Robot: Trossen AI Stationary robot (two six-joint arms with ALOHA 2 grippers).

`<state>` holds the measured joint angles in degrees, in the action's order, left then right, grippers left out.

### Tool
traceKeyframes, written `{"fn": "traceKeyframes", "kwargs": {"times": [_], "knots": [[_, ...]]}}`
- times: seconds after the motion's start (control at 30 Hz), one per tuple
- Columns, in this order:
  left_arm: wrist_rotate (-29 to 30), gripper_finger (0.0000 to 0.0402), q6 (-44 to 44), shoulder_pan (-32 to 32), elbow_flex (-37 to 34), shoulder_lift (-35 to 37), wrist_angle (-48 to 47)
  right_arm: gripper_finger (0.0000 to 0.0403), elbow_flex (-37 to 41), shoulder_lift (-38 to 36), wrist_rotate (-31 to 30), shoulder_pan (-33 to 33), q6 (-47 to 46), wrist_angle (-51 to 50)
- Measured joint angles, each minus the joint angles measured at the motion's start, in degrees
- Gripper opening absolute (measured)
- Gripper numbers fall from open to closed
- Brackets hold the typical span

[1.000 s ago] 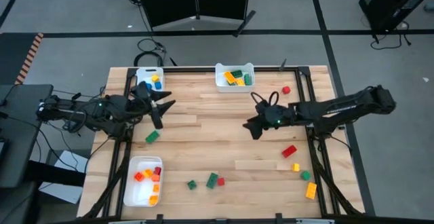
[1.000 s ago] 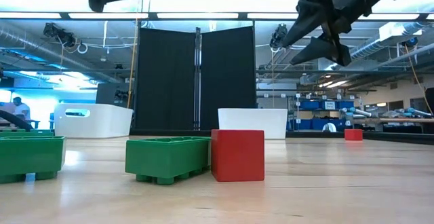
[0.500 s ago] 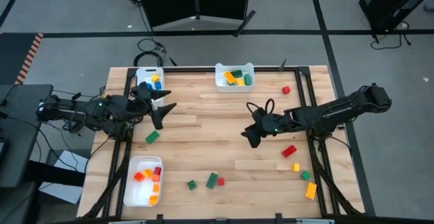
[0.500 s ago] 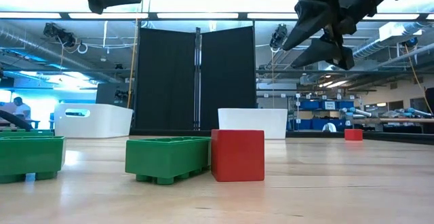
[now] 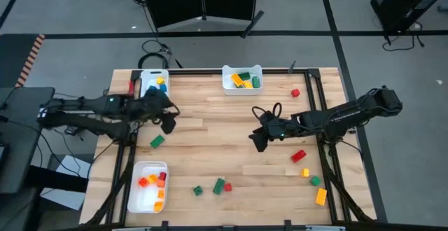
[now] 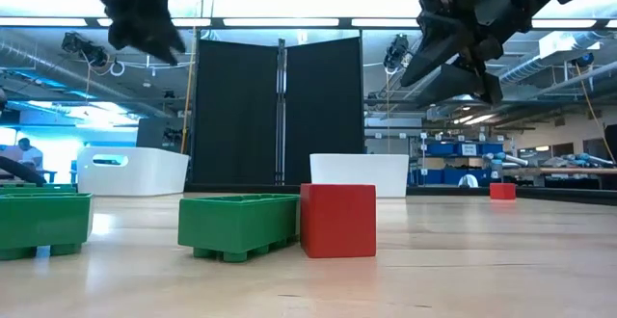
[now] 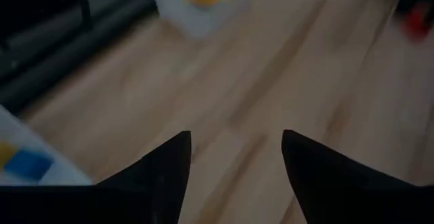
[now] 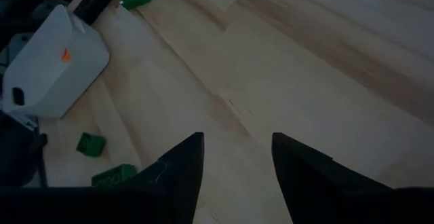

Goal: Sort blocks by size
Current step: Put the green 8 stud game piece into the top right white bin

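Across the wooden table (image 5: 231, 129), three white trays (image 5: 241, 84) sit at 12, 10 and 7 o'clock. Both arms hang above the boards, shifted since a second ago: the left gripper (image 5: 168, 121) has swung inward, the right gripper (image 5: 257, 140) has advanced toward 6 o'clock. Both are spread and empty. Loose blocks (image 5: 220, 185) remain unsorted, mainly at 5 to 6 o'clock.

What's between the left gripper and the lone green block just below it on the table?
Nothing visible. The left gripper hangs open and empty over bare wood, and the green block lies apart from everything else on the table. The right gripper is well off to the side.
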<state>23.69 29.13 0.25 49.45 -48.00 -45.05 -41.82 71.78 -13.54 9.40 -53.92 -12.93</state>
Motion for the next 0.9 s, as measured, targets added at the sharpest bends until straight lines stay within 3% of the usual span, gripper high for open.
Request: {"fn": "traceKeyframes", "kwargs": {"times": [0.17,0.37,0.73,0.9], "knots": [[-6.38,0.0229,4.88,2.69,1.18,-6.38,-13.16,0.0185,0.00,0.36,-0.33,-0.43,0.05,0.14],[-9.37,0.0229,14.62,5.22,1.14,-14.95,-28.99,0.0183,0.00,0.36,-0.33,-0.43,0.07,0.44],[-15.47,0.0229,12.80,5.63,0.53,-25.08,-27.72,0.0181,0.00,0.36,-0.33,-0.30,-0.10,0.92],[-21.40,0.0229,12.00,5.17,-5.28,-25.97,-21.90,0.0181,0.00,0.34,-0.33,0.36,-0.47,0.93]]}}
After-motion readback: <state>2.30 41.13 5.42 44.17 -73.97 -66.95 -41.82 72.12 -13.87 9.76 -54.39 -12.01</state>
